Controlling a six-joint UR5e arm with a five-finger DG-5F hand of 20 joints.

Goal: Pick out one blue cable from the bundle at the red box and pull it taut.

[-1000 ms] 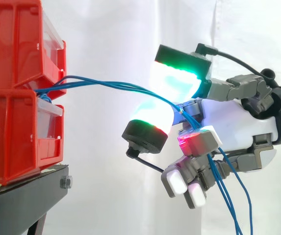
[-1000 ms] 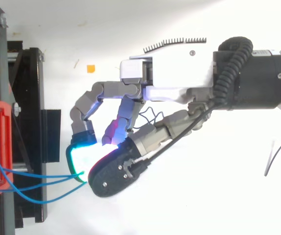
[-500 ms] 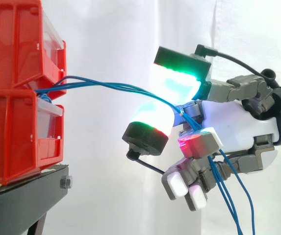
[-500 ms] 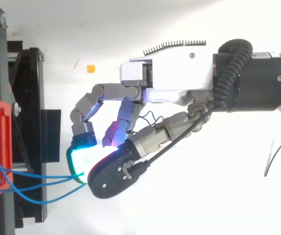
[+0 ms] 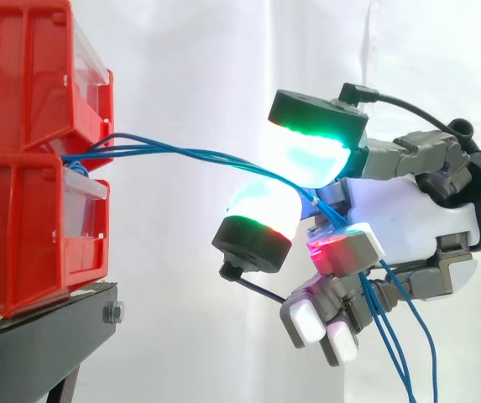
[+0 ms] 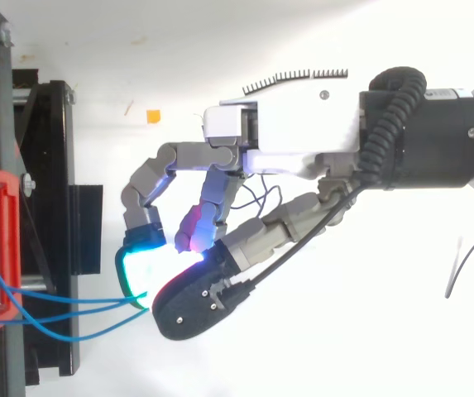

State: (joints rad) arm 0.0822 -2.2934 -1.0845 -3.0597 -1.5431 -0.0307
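Hand (image 5: 408,222) as far from red box (image 5: 22,218) as before, blue cables (image 5: 185,153) pinched between fingers (image 5: 307,155)

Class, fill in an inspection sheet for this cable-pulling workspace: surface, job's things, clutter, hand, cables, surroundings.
Surface: black stand carrying the bins.
Job's things: stacked red bins; blue cables coming out between them.
Clutter: small orange scrap and a thin dark wire, seen from above.
Hand: hand curled round several blue cables, none singled out.
Cables: slightly bowed between bins and hand, loose ends hanging below it.
Surroundings: white curtain.
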